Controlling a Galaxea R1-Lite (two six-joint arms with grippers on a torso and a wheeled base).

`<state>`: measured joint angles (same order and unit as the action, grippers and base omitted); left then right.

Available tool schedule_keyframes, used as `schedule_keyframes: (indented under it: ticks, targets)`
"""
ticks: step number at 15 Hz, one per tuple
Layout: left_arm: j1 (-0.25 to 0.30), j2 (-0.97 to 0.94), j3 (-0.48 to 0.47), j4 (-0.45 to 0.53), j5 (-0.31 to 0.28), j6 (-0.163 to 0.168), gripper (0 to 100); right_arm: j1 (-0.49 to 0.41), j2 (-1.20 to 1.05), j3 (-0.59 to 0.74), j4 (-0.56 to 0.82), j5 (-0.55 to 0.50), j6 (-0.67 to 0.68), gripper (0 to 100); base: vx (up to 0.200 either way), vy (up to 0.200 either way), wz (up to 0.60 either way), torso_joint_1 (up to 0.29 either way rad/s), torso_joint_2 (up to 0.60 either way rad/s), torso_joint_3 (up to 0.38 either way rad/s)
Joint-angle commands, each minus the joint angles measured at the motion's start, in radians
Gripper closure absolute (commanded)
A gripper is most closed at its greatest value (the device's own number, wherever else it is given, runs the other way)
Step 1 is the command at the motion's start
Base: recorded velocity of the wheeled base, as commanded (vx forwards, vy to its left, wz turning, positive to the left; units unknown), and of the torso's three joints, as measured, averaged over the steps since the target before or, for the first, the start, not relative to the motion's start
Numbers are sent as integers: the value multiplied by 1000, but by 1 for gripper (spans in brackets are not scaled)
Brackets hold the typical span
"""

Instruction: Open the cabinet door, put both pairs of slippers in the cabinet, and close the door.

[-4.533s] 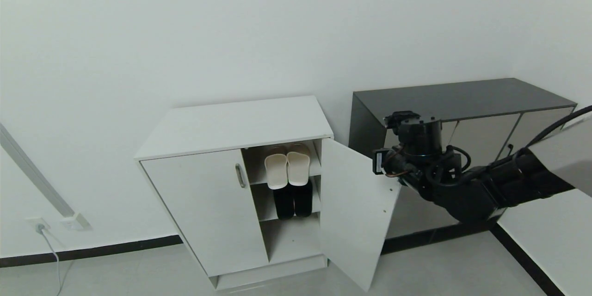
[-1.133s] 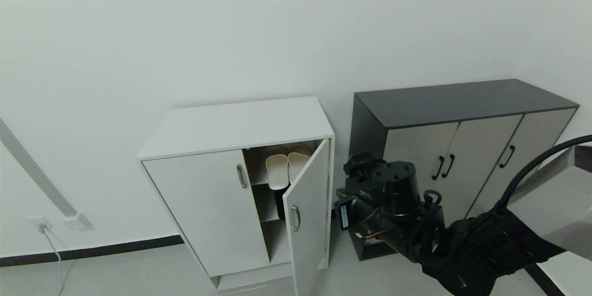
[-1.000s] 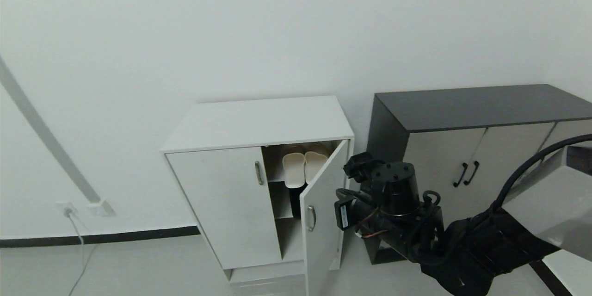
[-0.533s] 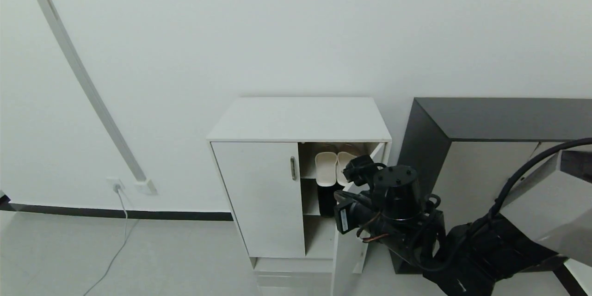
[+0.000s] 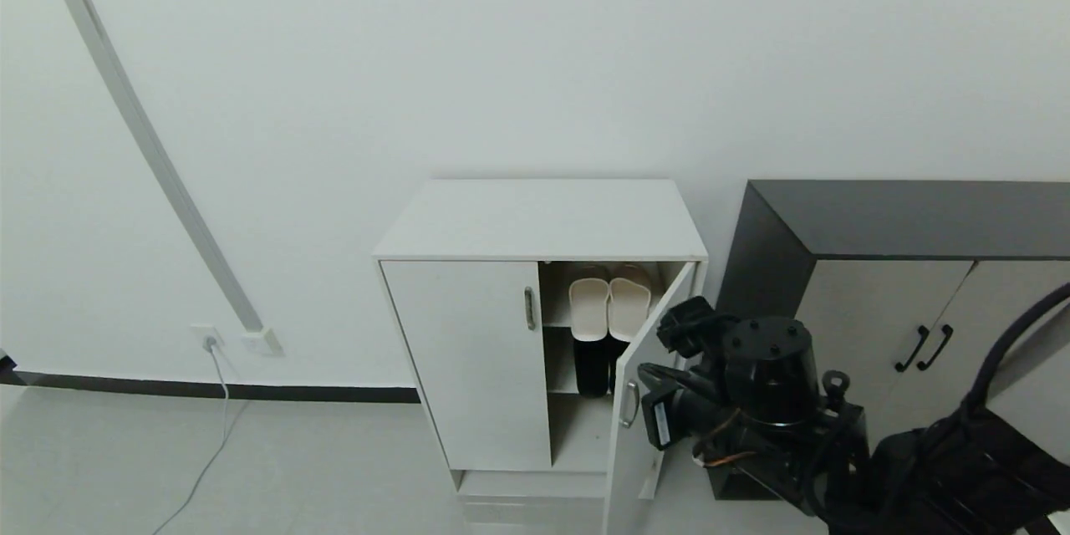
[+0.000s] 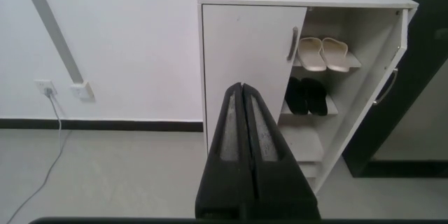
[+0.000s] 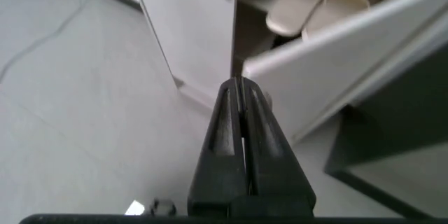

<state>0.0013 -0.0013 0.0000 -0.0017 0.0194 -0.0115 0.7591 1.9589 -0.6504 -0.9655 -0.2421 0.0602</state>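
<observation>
1. Right gripper (image 7: pixel 239 87): jaws closed, holding nothing; tips by the free edge of the partly open cabinet door (image 7: pixel 364 52).
2. Cream slippers (image 7: pixel 318 0) beyond the tips, upper shelf; black slippers (image 5: pixel 592 366) one shelf below.
3. Left gripper (image 6: pixel 242 91): jaws closed, well short of the cabinet (image 6: pixel 245 35).

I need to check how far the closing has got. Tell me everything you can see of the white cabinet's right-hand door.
The right-hand door is a flat white panel, board-like, with a slim metal bar handle upright near its free edge. It hangs from the white cabinet's right side, partly open, leaving the pale slippers and black slippers inside visible. The right gripper, shut, sits by its outer face; contact cannot be told.
</observation>
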Motion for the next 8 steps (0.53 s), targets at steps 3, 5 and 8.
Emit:
schedule_keyframes:
  ticks: [3,5,8]
  targets:
    - [0,1,0,0,1,-1,100,-4,-81,184,-35,1,9,100,200,0,0,4,4,4]
    - [0,1,0,0,1,-1,100,-3,-54,222,-75,1,7,100,0,0,0,0,0,0]
    - [0,1,0,0,2,-2,100,-1,12,233,-142,1,12,100,0,0,0,0,0,0]
